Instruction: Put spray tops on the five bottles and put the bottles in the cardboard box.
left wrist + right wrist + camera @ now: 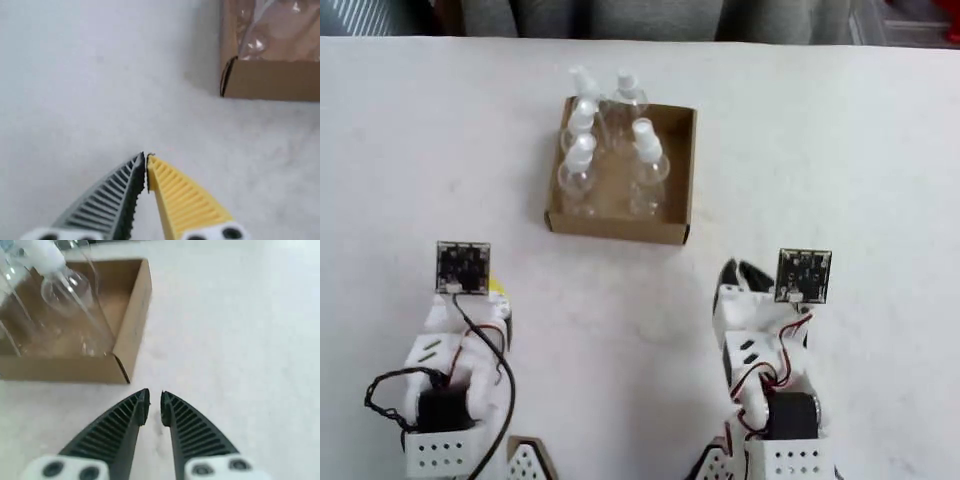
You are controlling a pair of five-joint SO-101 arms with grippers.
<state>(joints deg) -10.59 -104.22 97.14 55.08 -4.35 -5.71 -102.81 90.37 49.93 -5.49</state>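
Observation:
The cardboard box point(620, 228) stands at the table's middle, toward the far side. Several clear bottles point(582, 165) with white spray tops stand upright inside it. My left gripper point(146, 161), one finger grey and one yellow, is shut with its tips touching and nothing between them. It rests low over the bare table, near and left of the box point(275, 80). My right gripper point(154, 404) has black fingers that are shut to a thin slit and hold nothing. It sits just in front of the box's near right corner point(120, 371), where a bottle point(70, 290) shows inside.
Both arms are drawn back toward the table's near edge, the left gripper point(490, 288) and right gripper point(738, 272) each well short of the box. White tabletop point(840, 150) surrounds the box on every side.

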